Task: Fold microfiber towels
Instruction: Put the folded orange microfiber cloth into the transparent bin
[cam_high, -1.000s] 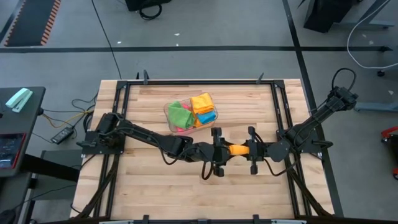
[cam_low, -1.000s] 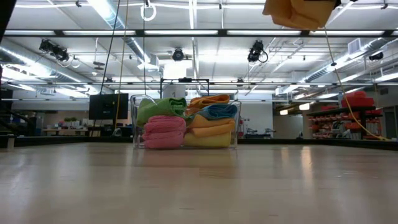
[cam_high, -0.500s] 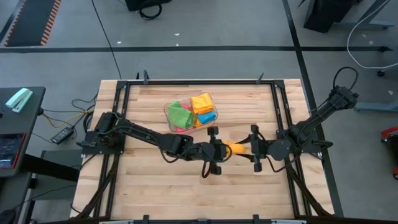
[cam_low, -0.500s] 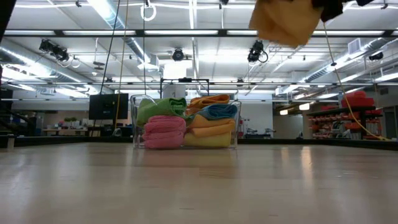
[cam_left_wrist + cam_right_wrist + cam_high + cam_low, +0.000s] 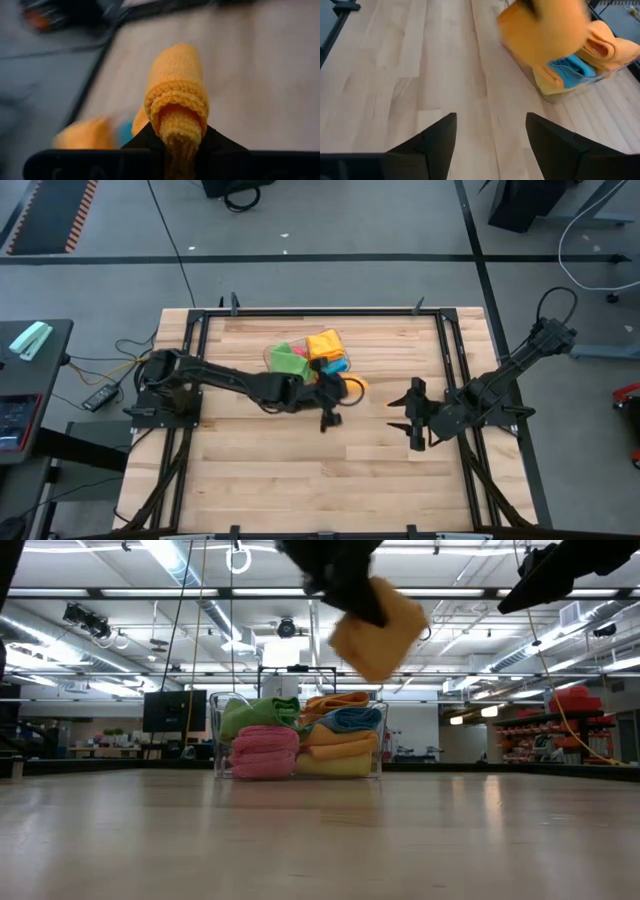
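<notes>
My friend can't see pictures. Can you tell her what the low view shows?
A folded orange towel hangs in the air, held from above by the left gripper, just over a clear bin packed with green, pink, orange, blue and yellow towels. The bin sits on a wooden table.

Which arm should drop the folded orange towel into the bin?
Left. The left gripper is shut on the orange towel right beside the clear bin. The right gripper is open, empty and farther off.

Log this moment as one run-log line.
left end effector: shut on orange towel, aloft near clear bin | right end effector: open, empty, apart | folded towels: in bin
</notes>
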`<state>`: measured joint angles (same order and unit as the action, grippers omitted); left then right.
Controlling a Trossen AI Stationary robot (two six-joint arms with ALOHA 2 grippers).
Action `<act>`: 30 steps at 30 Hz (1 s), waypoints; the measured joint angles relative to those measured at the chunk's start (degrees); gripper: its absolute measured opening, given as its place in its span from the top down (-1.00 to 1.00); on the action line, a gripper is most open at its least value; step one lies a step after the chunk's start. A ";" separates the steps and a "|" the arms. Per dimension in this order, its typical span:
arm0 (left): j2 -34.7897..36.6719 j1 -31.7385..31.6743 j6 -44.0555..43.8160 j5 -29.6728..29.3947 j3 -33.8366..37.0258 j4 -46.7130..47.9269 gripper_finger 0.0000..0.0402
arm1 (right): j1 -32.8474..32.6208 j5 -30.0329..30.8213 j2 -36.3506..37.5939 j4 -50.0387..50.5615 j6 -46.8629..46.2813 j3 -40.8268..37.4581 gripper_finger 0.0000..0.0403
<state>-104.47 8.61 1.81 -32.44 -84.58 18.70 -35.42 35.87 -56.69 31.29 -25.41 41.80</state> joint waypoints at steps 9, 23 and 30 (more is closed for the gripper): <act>5.33 -3.06 5.13 -19.52 0.16 26.58 0.72 | 0.09 1.68 -1.44 -3.95 0.90 -0.08 -0.22; -6.25 -6.80 14.59 -21.24 0.24 37.93 0.72 | 0.09 2.04 -1.50 -6.69 1.22 -0.09 -0.21; -7.91 -5.92 13.39 -12.31 0.20 37.59 0.60 | 0.09 2.04 -1.50 -7.30 1.36 -0.09 -0.21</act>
<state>-112.38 2.69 15.20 -44.74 -84.39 56.29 -35.33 37.91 -58.19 23.98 -24.05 41.71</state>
